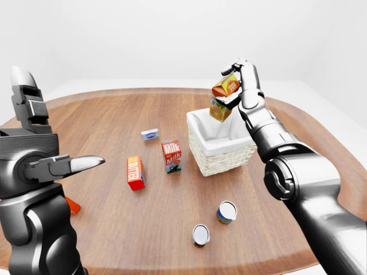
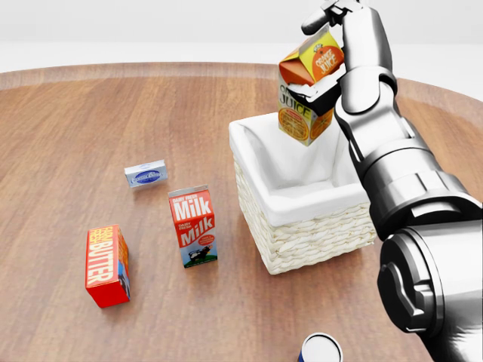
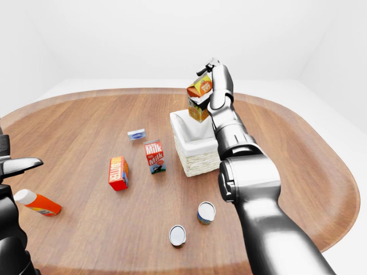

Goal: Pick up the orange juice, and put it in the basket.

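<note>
Orange juice carton (image 2: 308, 87) hangs in the air above the far rim of the wicker basket (image 2: 317, 234), tilted, with its gabled top leaning toward the head view's right and its lower corner over the white cloth lining. Your right hand (image 2: 343, 45) is clenched round the carton's upper part, dark fingers (image 2: 317, 19) curling over the orange top, and the arm runs down the right side of the head view past the basket's right wall. The carton is clear of the basket, not touching lining or rim.

Taking the basket as your landmark on the round wooden table (image 2: 90, 121): just to its left in the head view stands a red milk carton (image 2: 193, 226), upright. Further left of that, a red butter box (image 2: 107, 265) lies flat. Above the milk and left of the basket lies a small blue-and-white packet (image 2: 146, 175), flat on the wood. Below the basket in the right-eye view sit two cans, one blue-labelled (image 3: 206, 212) and one lower and to the left (image 3: 178, 235), each showing a pale round top. Well to the left of the basket in that view, near the table's edge, an orange bottle with a white cap (image 3: 36, 203) lies on its side.

Your left hand (image 1: 63, 166) is raised at the left of the left-eye view, well away from the basket, fingers extended and holding nothing.
</note>
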